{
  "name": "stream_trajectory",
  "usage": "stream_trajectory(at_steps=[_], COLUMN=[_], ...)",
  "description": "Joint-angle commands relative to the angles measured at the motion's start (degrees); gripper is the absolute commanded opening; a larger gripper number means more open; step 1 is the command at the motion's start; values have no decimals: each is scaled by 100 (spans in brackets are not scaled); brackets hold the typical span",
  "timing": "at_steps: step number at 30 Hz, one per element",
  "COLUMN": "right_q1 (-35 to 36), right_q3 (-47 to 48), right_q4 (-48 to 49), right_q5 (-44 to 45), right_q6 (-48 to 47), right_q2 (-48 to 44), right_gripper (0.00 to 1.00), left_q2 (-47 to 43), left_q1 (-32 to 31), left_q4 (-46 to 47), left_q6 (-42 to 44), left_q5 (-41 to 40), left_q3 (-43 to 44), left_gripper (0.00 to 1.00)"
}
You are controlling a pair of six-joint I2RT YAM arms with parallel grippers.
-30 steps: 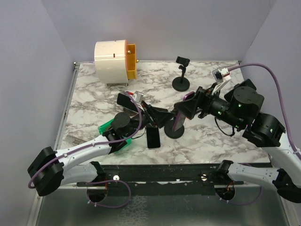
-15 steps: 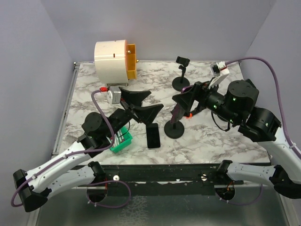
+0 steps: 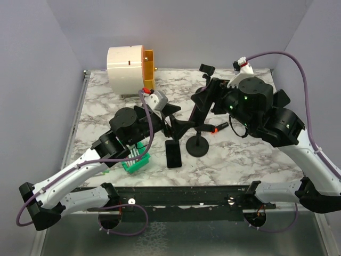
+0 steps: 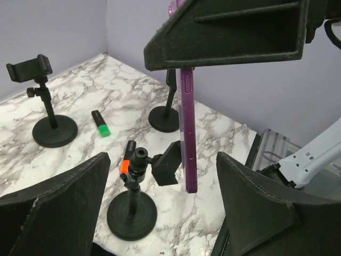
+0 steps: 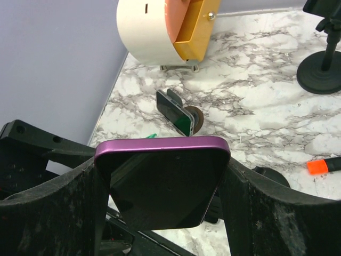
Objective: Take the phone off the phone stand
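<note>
— Do we read anything on the purple flat phone [image 5: 162, 181]?
— No. Its dark screen is blank in our right wrist view, and its edge carries only plain buttons.
— The white plastic drum with the orange face [image 3: 123, 69]?
— We see one short dark stroke on its side, too small to tell as a letter or number.
— The black flat phone lying on the marble table [image 3: 173, 155]?
— Blank too. We find no readable text anywhere.
</note>
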Motion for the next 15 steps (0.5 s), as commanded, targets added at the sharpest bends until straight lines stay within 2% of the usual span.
stream_trajectory(at_steps=[1, 8, 15], right_q1=[-11, -13, -12], right_q3=[319, 335, 344], right_q4=[-4, 139, 275], right_q5=[463, 605, 493], right_q6=[244, 397, 457], right_q2=[129, 288, 401], right_gripper=[0, 0, 0], left_q2=[166, 479, 758], left_q1=[-6, -48, -127], left_q4=[-415, -549, -630], left_q6=[246, 347, 346], left_q5=[-220, -548, -545], left_q3=[441, 723, 898], left_gripper=[80, 70, 61])
